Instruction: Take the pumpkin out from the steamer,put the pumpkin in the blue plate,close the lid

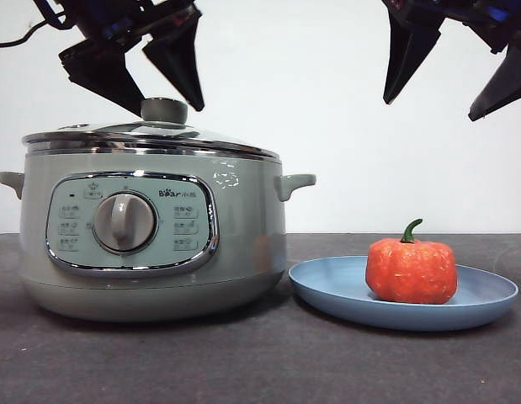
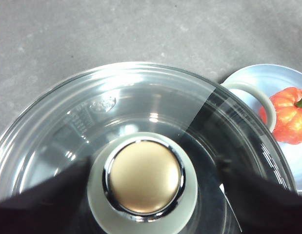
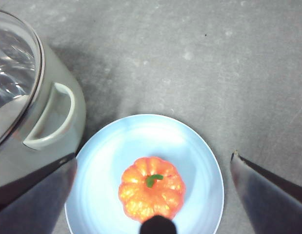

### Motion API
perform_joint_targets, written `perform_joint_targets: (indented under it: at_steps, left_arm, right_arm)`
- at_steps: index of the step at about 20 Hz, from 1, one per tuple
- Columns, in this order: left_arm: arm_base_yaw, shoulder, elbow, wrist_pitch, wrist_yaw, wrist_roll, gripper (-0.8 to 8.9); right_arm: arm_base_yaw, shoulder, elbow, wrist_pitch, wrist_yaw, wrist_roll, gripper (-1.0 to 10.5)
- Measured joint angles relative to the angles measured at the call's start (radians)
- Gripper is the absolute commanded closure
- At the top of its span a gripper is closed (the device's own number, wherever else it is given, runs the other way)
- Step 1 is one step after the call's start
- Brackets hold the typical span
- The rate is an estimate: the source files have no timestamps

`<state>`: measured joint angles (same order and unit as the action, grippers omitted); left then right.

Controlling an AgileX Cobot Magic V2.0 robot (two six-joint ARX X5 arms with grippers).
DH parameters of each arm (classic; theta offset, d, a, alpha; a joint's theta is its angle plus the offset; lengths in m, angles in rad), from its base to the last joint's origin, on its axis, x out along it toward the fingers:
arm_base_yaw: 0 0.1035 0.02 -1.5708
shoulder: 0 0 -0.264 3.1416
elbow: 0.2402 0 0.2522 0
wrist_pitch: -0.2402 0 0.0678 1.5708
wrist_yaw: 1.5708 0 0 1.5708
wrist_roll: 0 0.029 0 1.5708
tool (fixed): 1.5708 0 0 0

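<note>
The orange pumpkin with its green stem sits on the blue plate, right of the steamer. The glass lid rests closed on the steamer, its knob on top. My left gripper is open and hangs just above the knob, one jaw on each side, not touching it. My right gripper is open and empty, high above the pumpkin and plate.
The steamer's side handle points toward the plate. Dark grey table runs in front of both. White wall behind.
</note>
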<state>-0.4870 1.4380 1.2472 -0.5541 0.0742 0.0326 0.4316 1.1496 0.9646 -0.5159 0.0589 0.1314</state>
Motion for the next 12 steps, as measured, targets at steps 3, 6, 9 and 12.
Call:
perform_joint_targets:
  at_steps: [3,6,9,12]
  left_arm:
    - [0.000,-0.014,0.000,-0.039,0.000,0.000,3.43]
    - [0.000,-0.087,0.021,-0.165,0.001,0.000,3.62]
    - [0.000,-0.186,0.032,-0.277,0.004,0.000,7.59]
    - [-0.006,-0.285,0.032,-0.340,0.004,0.009,8.22]
  right_arm:
    - [0.000,-0.015,0.000,-0.034,-0.003,0.000,3.8]
    - [0.000,-0.076,0.000,-0.101,-0.007,0.000,4.3]
    - [0.000,-0.170,0.000,-0.158,-0.007,-0.005,7.1]
    - [0.000,-0.284,0.000,-0.170,-0.007,-0.036,9.6]
